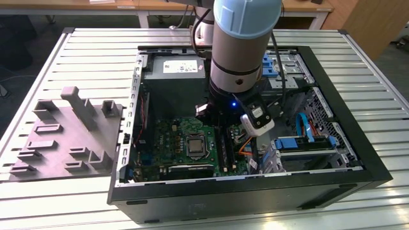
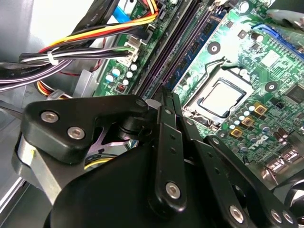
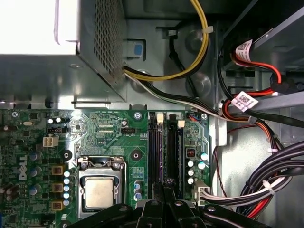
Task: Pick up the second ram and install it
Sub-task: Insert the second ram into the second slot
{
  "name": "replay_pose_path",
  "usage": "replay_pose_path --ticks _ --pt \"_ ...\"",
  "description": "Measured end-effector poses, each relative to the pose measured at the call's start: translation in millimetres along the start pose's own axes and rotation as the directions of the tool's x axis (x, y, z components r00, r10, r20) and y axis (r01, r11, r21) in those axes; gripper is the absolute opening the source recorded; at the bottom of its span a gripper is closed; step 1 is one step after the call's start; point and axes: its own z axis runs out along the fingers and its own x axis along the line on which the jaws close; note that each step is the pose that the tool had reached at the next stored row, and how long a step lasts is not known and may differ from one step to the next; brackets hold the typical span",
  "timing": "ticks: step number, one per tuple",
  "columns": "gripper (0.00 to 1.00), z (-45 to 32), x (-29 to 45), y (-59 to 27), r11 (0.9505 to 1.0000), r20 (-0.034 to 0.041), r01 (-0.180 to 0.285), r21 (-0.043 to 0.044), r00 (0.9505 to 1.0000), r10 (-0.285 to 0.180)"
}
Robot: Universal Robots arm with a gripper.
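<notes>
Your claw hangs over the black slot rails, its black metal fingers pinched together. You cannot tell whether anything thin sits between them. Just beyond the fingertips a blue ram strip, flat and chip-studded, stands on edge in a rail, its long axis running straight away from the claw.

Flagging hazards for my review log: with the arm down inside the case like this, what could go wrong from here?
The end effector sits low over the memory slots; pressing off-line could strain the motherboard. The cable bundle lies close beside it and could snag.
</notes>
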Motion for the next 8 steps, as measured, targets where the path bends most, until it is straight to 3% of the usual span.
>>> replay_pose_path --ticks 8 --pt "0.11 1.7 0.0 -1.7 1.0000 0.0000 0.000 0.0000 1.0000 0.000"
